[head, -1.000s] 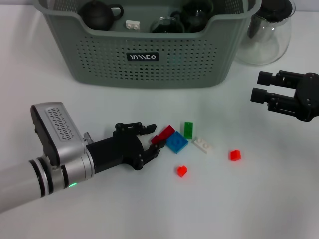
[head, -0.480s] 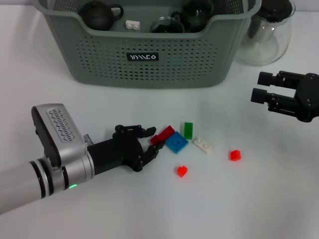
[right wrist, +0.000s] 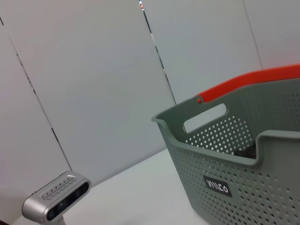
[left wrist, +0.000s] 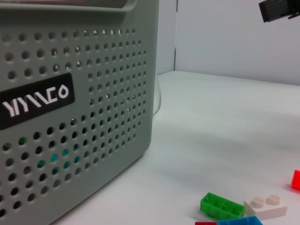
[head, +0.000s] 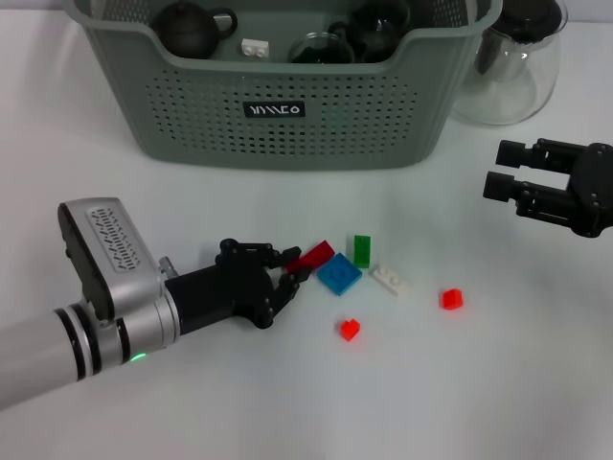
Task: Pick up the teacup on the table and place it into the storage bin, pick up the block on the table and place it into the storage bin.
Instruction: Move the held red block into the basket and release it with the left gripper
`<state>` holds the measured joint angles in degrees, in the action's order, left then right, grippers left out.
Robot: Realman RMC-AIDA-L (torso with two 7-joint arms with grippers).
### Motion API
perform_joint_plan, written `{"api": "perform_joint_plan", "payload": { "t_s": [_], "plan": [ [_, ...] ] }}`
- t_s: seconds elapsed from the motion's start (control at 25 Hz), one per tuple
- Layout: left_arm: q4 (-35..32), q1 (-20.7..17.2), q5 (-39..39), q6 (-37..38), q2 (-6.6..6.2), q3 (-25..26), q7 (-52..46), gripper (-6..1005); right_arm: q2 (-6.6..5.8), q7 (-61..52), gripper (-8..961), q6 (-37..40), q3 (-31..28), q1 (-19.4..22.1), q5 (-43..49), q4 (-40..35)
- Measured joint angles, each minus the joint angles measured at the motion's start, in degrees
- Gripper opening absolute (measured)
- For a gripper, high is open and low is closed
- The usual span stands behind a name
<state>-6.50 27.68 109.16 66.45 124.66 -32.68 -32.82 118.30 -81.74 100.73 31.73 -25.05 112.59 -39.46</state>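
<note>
Six small blocks are lying on the white table (head: 460, 383) in front of the storage bin (head: 287, 105), and I am working on the dark red block (head: 312, 257) at their left end. My left gripper (head: 287, 271) is sitting low on the table, its fingers closed on that dark red block, which is lying flat on the surface just beside the blue block (head: 339, 274). Next to these I am seeing a green block (head: 361, 250), a white block (head: 388, 279) and two small red cubes (head: 350, 330) further right. My right gripper (head: 501, 170) is hovering well apart over the table's right side, fingers spread, near the glass jug (head: 508, 67). Inside the bin I am making out dark teaware and another white block (head: 255, 46).
</note>
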Motion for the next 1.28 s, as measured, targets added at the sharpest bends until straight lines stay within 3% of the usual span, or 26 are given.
{"api": "perform_joint_plan", "payload": {
  "t_s": [0.2, 0.36, 0.52, 0.68, 0.8, 0.92, 1.12, 1.2, 1.28],
  "plan": [
    [-2.6, -1.1, 0.3, 2.7, -0.36, 0.0, -4.5, 194, 0.00, 0.0, 612, 0.1, 0.0, 0.0, 0.0, 0.0],
    [-11.2, -4.6, 1.9, 9.3, -0.63, -0.3, -13.2, 194, -0.05, 0.0, 612, 0.1, 0.0, 0.0, 0.0, 0.0],
    [-22.1, -8.7, 4.8, 19.0, -1.31, 0.0, -24.0, 209, -0.10, 0.0, 611, 0.1, 0.0, 0.0, 0.0, 0.0],
    [-29.3, -9.5, 5.5, 34.0, -3.08, 2.7, -31.0, 224, -0.16, 0.0, 612, 0.1, -0.3, 0.0, 0.0, 0.0],
    [-31.7, -6.3, 4.0, 44.0, -4.23, 7.7, -37.0, 235, -0.13, 0.0, 614, 0.2, -0.5, 0.0, 0.0, 0.0],
    [-33.5, -1.1, 0.9, 46.5, -5.25, 10.7, -46.7, 246, -0.09, 0.0, 614, 0.2, -0.5, -0.1, 0.0, 0.0],
    [-39.3, 9.5, -1.6, 35.7, -7.63, 10.4, -68.2, 264, 0.01, 0.1, 613, 0.2, -0.3, -0.5, 0.0, 0.0],
    [-40.7, 13.5, -0.9, 30.1, -9.53, 7.6, -75.1, 272, 0.07, 0.1, 613, 0.2, -0.2, -0.5, 0.0, 0.0],
    [-41.2, 17.3, 0.8, 23.9, -12.45, 1.7, -81.7, 279, 0.10, 0.1, 613, 0.2, -0.3, -0.5, 0.0, 0.0]
  ]
}}
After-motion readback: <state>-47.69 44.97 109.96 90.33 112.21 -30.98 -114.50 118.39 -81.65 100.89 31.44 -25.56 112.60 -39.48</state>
